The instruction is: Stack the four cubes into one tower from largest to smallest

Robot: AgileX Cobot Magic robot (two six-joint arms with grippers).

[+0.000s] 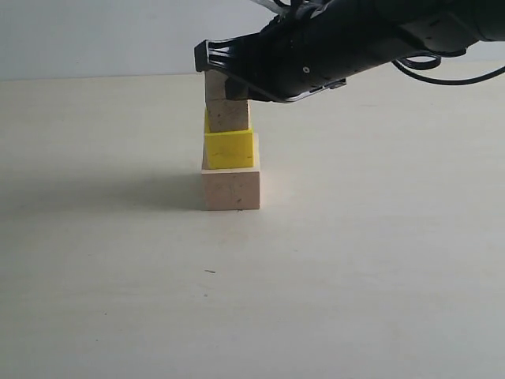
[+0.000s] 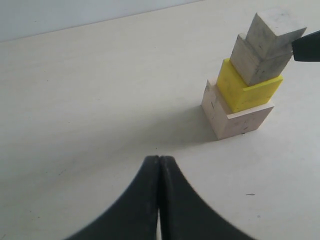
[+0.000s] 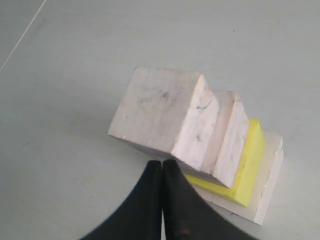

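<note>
**A:** Where did the tower stand?

**B:** Upright on the table: large cube, yellow cube, medium cube, small cube on top, edges slightly offset.

**A:** And the grippers?

**B:** The right gripper, jaws closed and empty, sat just beside the small cube; contact could not be told. The left gripper, also closed and empty, lay well apart. Any withdrawal should lead away from the column. Bare table lay all round.

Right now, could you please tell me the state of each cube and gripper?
Large wood cube, resting on table, lowest.
Yellow cube, stacked on large cube.
Medium wood cube, stacked on yellow cube.
Small wood cube, topmost, unheld.
Left gripper, jaws shut, empty.
Right gripper, jaws shut, empty, beside small cube.
</note>
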